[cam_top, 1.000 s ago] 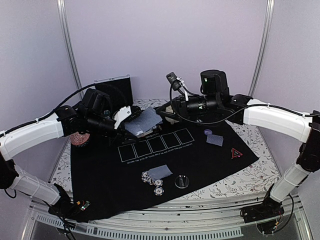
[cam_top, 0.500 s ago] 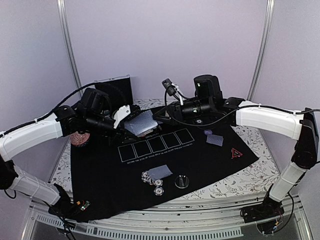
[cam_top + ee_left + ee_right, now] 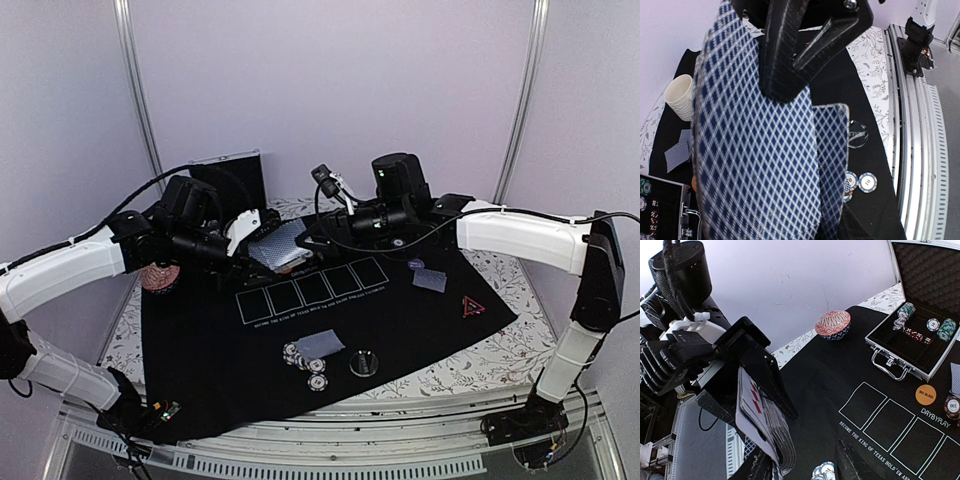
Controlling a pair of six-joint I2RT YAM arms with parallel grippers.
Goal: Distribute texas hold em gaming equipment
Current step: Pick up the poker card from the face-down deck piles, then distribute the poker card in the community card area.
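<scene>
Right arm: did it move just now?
Yes. The right hand slid left, closer to the cards that the left hand holds. It is open and hasn't grabbed one yet. The left hand and the chips stayed put.

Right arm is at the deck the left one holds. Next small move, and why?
Probably ease the right gripper slightly forward onto the card deck and shut on the nearest card's edge. The left gripper clamps the deck above the black mat; the right jaws stand open with the deck's lower corner just reaching between them, nothing pinched yet.
</scene>
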